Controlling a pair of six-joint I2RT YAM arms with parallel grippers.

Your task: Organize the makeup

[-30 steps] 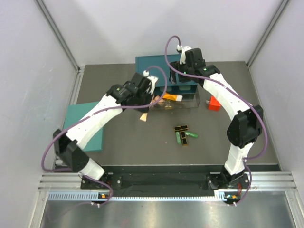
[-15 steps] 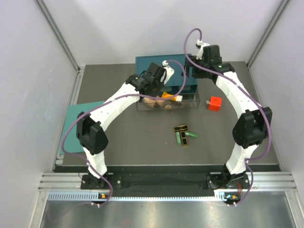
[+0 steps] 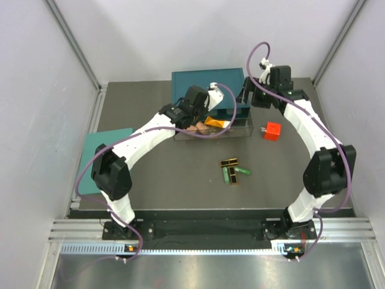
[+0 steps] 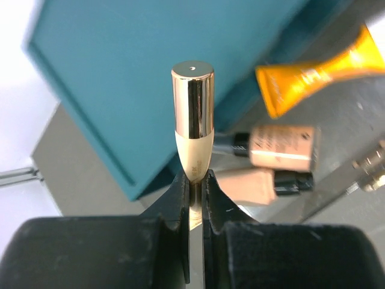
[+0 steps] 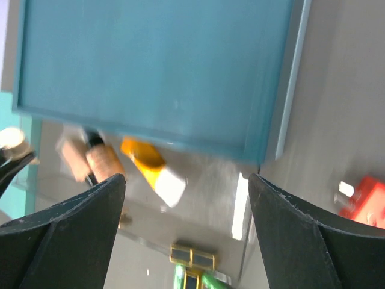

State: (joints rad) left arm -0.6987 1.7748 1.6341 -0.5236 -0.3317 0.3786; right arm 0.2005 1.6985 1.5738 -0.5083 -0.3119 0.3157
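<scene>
My left gripper (image 3: 187,122) is shut on the cream slim tube (image 4: 192,120), gold cap pointing away, held over the left end of the clear tray (image 3: 240,130). In the tray lie an orange-white tube (image 3: 216,123) and two tan bottles (image 4: 283,147). My right gripper (image 3: 248,96) is open and empty above the right end of the teal box (image 3: 207,87). Two green sticks (image 3: 234,173) and black-and-gold flat cases (image 3: 228,162) lie on the table in front of the tray. The right wrist view shows the orange-white tube (image 5: 153,171) and two cases (image 5: 192,256).
A red cube (image 3: 272,130) sits just right of the tray. A flat teal panel (image 3: 105,159) lies at the left, partly under my left arm. The teal box stands right behind the tray. Walls enclose the table on three sides.
My left gripper carried the cream tube right and back to the tray's left end. My right gripper moved right, away from the tray, and stays open.
</scene>
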